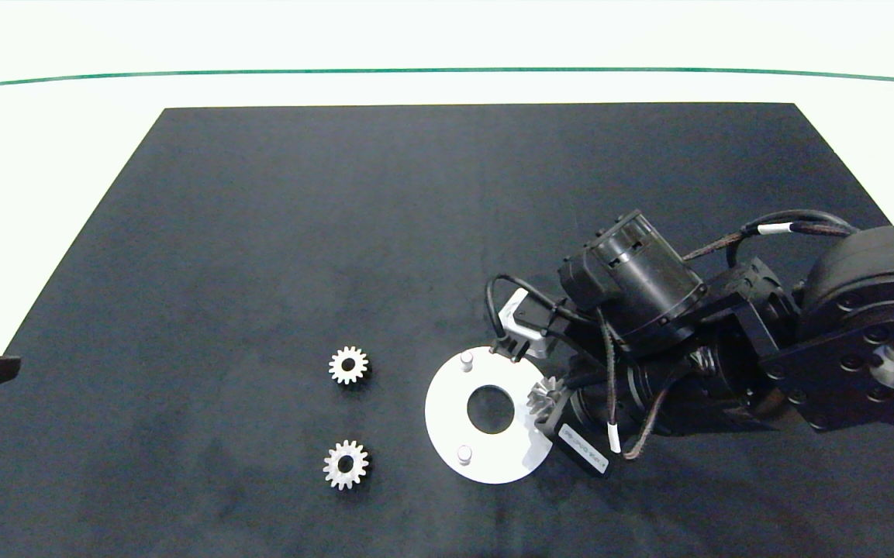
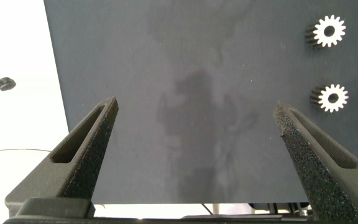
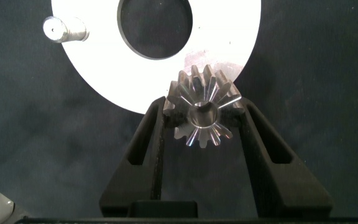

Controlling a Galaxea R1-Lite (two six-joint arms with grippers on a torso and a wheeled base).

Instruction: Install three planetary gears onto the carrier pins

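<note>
A white disc (image 1: 447,418) lies on the black mat, and two carrier pins (image 1: 466,360) (image 1: 464,454) show on it; a third is hidden. My right gripper (image 1: 547,395) is shut on one planetary gear (image 1: 544,393), tilted over the disc's right rim. The right wrist view shows that gear (image 3: 204,115) clamped between the fingers (image 3: 154,134), at the edge of the disc (image 3: 104,68), with one pin (image 3: 64,29) further off. Two more gears (image 1: 348,365) (image 1: 346,464) lie flat left of the disc. My left gripper (image 2: 194,124) hangs open over the mat's left edge.
The black mat (image 1: 299,232) covers most of a white table, and a green line (image 1: 447,71) runs across the far side. The right arm's body and cables (image 1: 648,294) loom above the mat to the right of the disc. In the left wrist view both loose gears (image 2: 329,31) (image 2: 332,98) show.
</note>
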